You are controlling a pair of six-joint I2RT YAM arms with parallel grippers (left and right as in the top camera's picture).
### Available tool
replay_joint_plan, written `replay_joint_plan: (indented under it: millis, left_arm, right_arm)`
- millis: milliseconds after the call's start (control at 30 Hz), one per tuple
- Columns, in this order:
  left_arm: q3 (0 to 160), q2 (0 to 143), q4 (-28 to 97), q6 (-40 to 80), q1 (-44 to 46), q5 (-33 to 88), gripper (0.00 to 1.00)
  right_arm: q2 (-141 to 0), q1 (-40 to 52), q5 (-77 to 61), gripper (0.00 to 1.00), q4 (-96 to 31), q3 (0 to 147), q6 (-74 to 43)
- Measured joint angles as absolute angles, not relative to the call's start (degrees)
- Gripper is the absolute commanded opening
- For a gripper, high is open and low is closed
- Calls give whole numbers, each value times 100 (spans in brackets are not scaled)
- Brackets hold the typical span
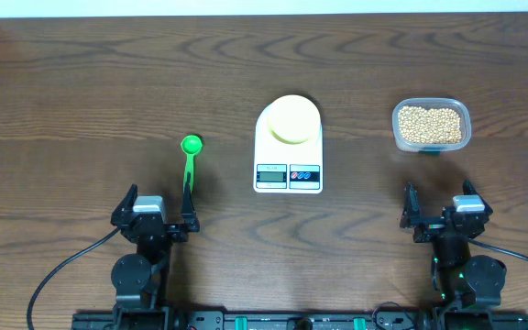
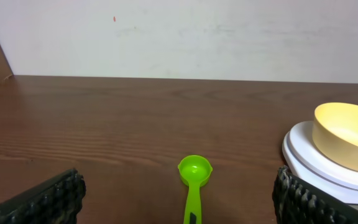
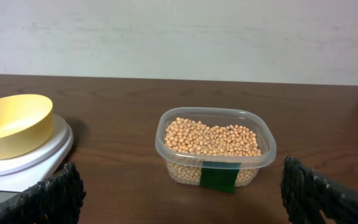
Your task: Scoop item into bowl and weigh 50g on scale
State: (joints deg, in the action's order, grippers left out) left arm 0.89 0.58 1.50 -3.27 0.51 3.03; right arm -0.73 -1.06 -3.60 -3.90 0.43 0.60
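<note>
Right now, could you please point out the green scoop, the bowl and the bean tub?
green scoop [image 1: 191, 144], overhead view, on its round cup.
bowl [image 2: 335, 149], left wrist view, on its outer wall.
bean tub [image 3: 219, 177], right wrist view, on its green label.

- Small round tan beans [image 1: 431, 123] fill a clear plastic tub [image 3: 216, 163] standing near the desk's [image 1: 81, 92] right edge.
- Pale yellow bowl [image 1: 291, 119], empty and upright, rests on the scale's round platform.
- White scale [image 1: 288, 174] lies mid-desk, with its display and buttons facing the near edge.
</note>
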Motion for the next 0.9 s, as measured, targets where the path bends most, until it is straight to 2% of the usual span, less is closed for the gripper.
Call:
replay_joint_plan:
  millis: [667, 900]
  left_arm:
    - [89, 58, 148, -325, 51, 309, 98]
    - [89, 58, 89, -257, 51, 672, 98]
  right_arm:
    - [-73, -106, -360, 99, -390, 43, 62]
    - [-73, -106, -360, 99, -390, 43, 60]
